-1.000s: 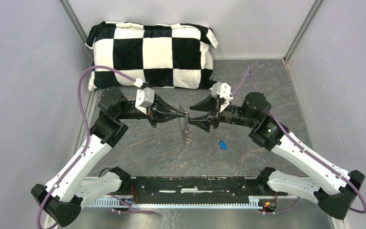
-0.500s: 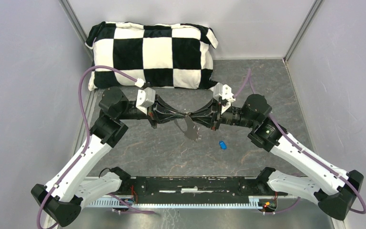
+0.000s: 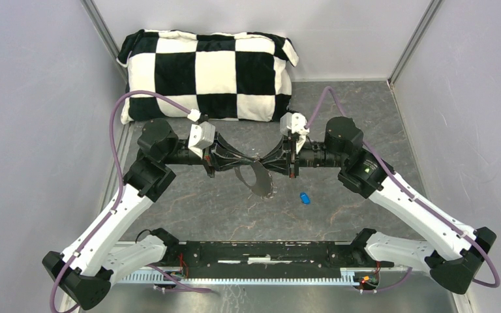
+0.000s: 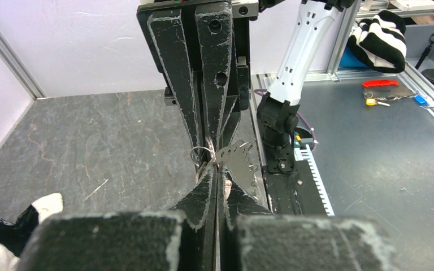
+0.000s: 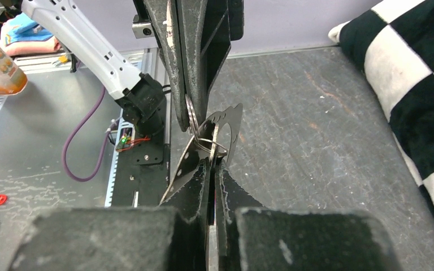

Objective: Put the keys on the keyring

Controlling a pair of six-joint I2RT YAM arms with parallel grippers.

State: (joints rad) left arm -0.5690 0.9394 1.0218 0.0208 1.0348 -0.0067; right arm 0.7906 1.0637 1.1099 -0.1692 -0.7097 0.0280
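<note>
The keyring is a small silvery wire ring (image 5: 202, 141) with a flat grey toothed plate (image 3: 261, 180) hanging from it. It is held in mid-air over the middle of the table. My left gripper (image 3: 255, 160) and right gripper (image 3: 263, 161) meet tip to tip there, and both are shut on the keyring. In the left wrist view the ring (image 4: 202, 152) and plate (image 4: 238, 162) sit just past my left gripper (image 4: 216, 170). My right gripper (image 5: 211, 162) pinches the ring from the side. A key with a blue head (image 3: 305, 197) lies alone on the table, right of the plate.
A black-and-white checked pillow (image 3: 209, 75) lies at the back of the grey table (image 3: 202, 202). Walls close in on the left, right and back. The black base rail (image 3: 267, 251) runs along the near edge.
My right gripper went from open to shut at the left gripper's tips, and its wrist shifted a little left. The hanging plate swung from edge-on to tilted.
</note>
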